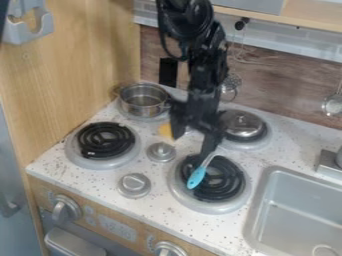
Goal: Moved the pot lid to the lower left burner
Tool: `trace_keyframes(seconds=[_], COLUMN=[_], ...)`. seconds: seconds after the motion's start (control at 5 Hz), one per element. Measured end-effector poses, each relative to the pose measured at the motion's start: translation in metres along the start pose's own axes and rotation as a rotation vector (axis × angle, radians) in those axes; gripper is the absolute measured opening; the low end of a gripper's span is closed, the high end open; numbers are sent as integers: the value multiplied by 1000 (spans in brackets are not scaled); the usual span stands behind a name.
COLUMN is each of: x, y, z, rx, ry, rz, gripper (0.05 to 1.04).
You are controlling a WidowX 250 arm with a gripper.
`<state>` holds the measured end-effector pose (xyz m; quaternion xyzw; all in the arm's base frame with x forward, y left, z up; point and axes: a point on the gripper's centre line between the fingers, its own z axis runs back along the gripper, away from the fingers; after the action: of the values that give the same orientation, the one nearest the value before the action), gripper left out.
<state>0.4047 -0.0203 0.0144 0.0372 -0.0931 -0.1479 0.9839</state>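
Nearest me is the white speckled table's front edge (143,217), a boundary I should keep the lid inside. Just behind it stands a round grey knob (135,185), and farther in another small grey knob (160,151), so I judge a raised path over both safest. On the front right burner (175,192) lies a turquoise-headed spatula (197,177), its pale curved handle rising beside my right fingertip (I can't tell whether they touch); moving low could drag it. My goal is the lower left burner (105,140), whose black coil should give the lid a broad, fairly level seat, with the wooden side wall (73,75) limiting my swing on the left.

My black two-finger claw (192,146) is released, its fingers spread over the middle of the stove, with nothing between them. Beyond it, the round silver metal pot lid (242,123) rests on the back right burner (248,145), its top upward, which should suit a grip from above. Back left, a silver metal pot (142,100) sits on its burner; I'd swing in front of it.
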Motion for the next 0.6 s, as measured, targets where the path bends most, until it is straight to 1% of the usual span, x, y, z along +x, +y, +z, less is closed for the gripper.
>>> trace_keyframes(seconds=[0.2, 0.4, 0.6], x=[29, 55, 81], y=[4, 1, -1], z=[7, 0, -9], rx=[-12, -43, -64], ry=[-152, -266, -391], rz=[1, 7, 26], gripper=[999, 999, 999])
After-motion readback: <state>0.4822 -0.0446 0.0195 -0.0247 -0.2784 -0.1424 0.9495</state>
